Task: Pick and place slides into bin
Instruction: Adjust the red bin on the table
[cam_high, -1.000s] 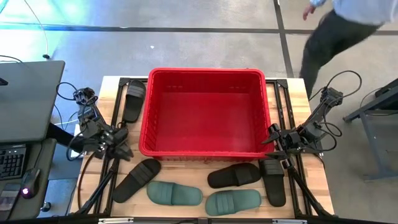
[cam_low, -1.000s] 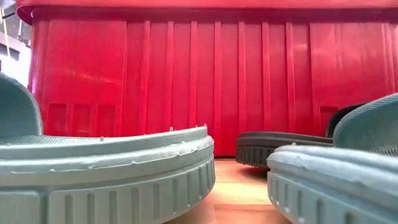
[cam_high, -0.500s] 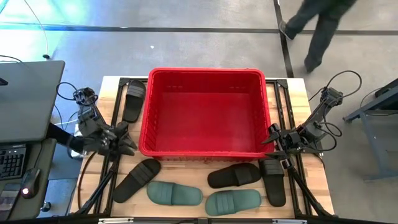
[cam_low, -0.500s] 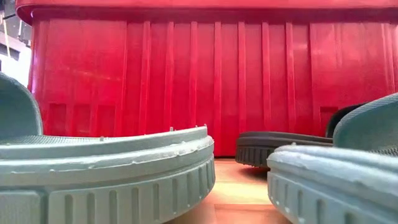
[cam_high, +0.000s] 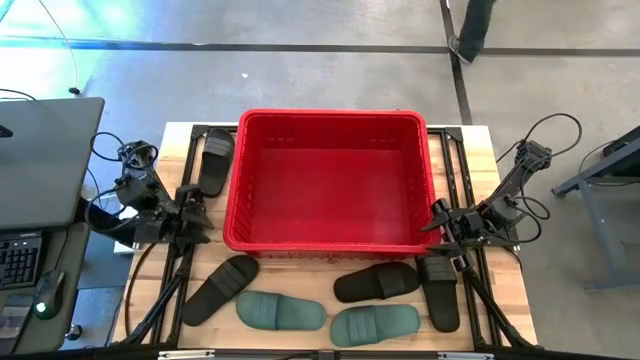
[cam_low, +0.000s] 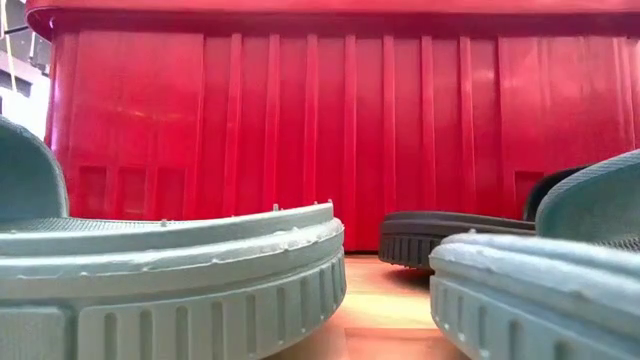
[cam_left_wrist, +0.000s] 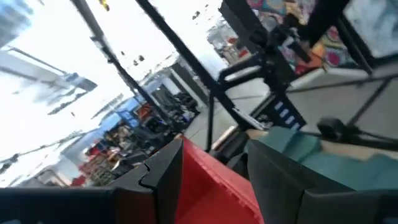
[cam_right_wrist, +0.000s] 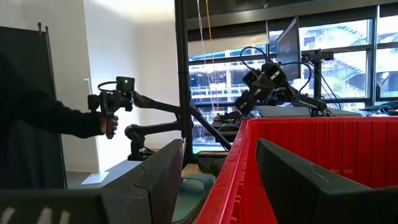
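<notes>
The red bin (cam_high: 330, 118) stands in the middle of the table and holds nothing that shows. One black slide (cam_high: 213, 160) lies flat left of the bin. Along the near side lie a black slide (cam_high: 220, 288), two green slides (cam_high: 281, 310) (cam_high: 375, 323) and two more black slides (cam_high: 376, 282) (cam_high: 440, 290), all sole down. My left gripper (cam_high: 198, 216) hovers open beside the bin's near-left corner, and my right gripper (cam_high: 436, 220) hovers open beside its near-right corner. Each wrist view shows the bin's rim between the open fingers (cam_left_wrist: 214, 186) (cam_right_wrist: 217, 186).
The low view shows the bin's ribbed near wall (cam_low: 330, 140), with the green slides (cam_low: 170, 280) (cam_low: 540, 290) close in front and a black slide (cam_low: 450, 235) behind them. A laptop (cam_high: 40, 160) sits left of the table. A person's legs (cam_high: 475, 25) show beyond the far right corner.
My left gripper has moved a little toward the table's far edge beside the bin's near-left corner, and its arm has turned, staying open. The person beyond the table has walked away. The slides, the bin and my right arm have kept still.
</notes>
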